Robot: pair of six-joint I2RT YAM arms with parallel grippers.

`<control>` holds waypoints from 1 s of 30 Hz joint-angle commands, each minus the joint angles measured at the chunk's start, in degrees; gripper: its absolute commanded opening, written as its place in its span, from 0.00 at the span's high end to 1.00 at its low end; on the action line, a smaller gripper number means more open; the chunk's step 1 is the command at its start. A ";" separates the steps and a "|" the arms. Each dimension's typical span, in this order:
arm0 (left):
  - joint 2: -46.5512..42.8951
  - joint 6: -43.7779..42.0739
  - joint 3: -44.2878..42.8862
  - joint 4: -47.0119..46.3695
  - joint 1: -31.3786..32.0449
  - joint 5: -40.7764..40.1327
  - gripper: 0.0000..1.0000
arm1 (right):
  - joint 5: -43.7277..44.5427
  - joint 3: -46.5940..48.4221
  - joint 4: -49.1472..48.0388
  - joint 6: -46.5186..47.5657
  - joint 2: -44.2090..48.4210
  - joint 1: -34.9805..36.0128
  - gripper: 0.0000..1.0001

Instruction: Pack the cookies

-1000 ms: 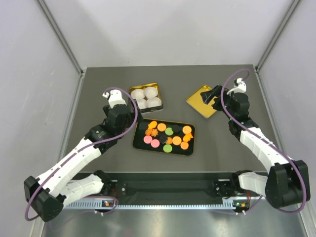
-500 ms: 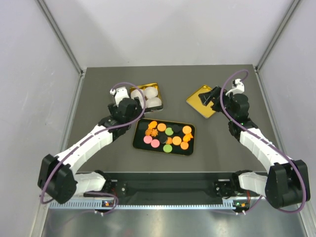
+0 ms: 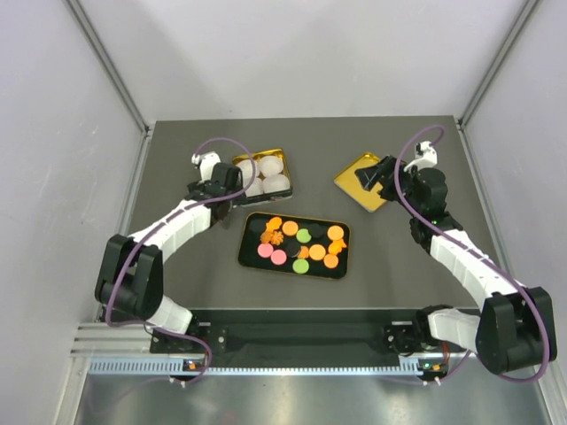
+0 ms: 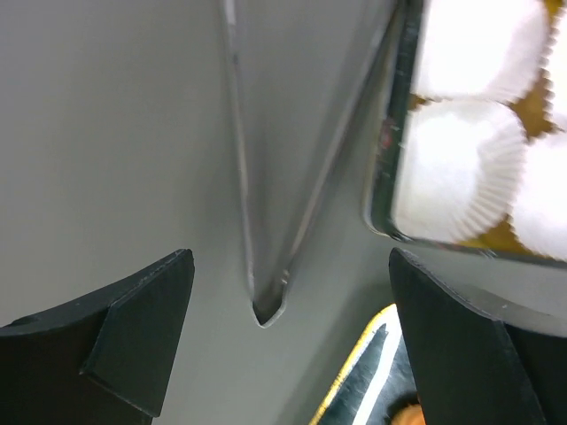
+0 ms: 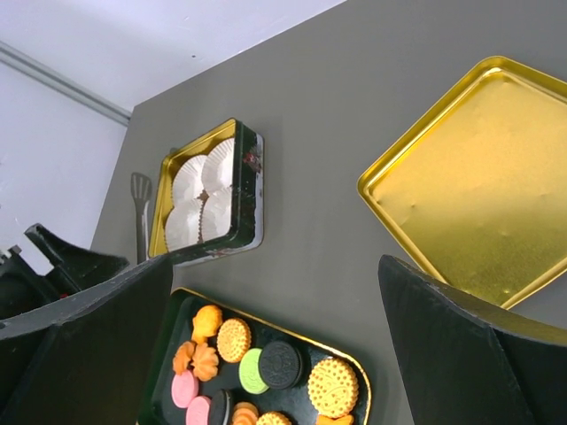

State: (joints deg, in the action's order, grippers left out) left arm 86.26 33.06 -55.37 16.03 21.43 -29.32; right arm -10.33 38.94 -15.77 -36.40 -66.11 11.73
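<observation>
Tongs point(image 4: 266, 305) lie between the wide-spread left fingers point(image 4: 133, 345); descend straight, close across both arms, avoiding the tin point(image 4: 383, 190) rim; right fingers point(image 5: 461, 354) gape wide too

We saw the white-and-black left arm point(image 3: 173, 226) extended toward the upper left of the overhead frame, its black two-finger left gripper point(image 4: 283, 345) spread wide and empty. The matching right arm point(image 3: 465, 257) angled toward the upper right, the right gripper point(image 5: 283, 341) likewise gaping.
</observation>
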 commanded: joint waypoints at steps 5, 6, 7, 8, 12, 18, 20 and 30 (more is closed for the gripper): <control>2.95 -1.42 -1.84 -2.94 -1.83 1.11 0.05 | -0.40 1.23 -0.49 0.63 2.65 -0.30 0.00; 3.30 -1.42 -1.84 -2.94 -1.92 1.11 0.05 | -0.48 1.14 -0.49 0.63 2.74 -0.30 0.00; 4.17 -1.33 -1.93 -2.94 -2.09 0.67 0.05 | -0.48 1.23 -0.40 0.46 2.74 -0.30 0.00; 4.70 -1.33 -2.10 -2.94 -2.18 0.67 0.05 | -0.66 1.14 -0.40 0.46 2.65 -0.30 0.00; 7.86 -1.50 -2.98 -3.81 -3.15 0.41 0.05 | -1.36 1.14 -0.49 0.19 2.56 -0.30 0.00; 12.25 -2.21 -4.91 -6.01 -5.34 2.51 0.05 | -1.54 1.05 -0.40 0.19 3.17 -0.30 0.00; 13.84 -2.47 -6.75 -5.84 -5.78 3.30 0.06 | -1.62 0.96 -0.31 0.19 3.18 -0.21 0.00; 22.54 -0.10 -13.62 -2.85 -9.47 3.39 0.08 | -2.59 1.05 -0.67 0.10 2.65 -0.30 0.00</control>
State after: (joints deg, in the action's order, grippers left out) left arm 106.87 31.68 -65.63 13.32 13.37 -25.80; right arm -11.94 38.94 -14.90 -36.51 -64.86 11.73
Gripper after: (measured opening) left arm 0.925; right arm 0.996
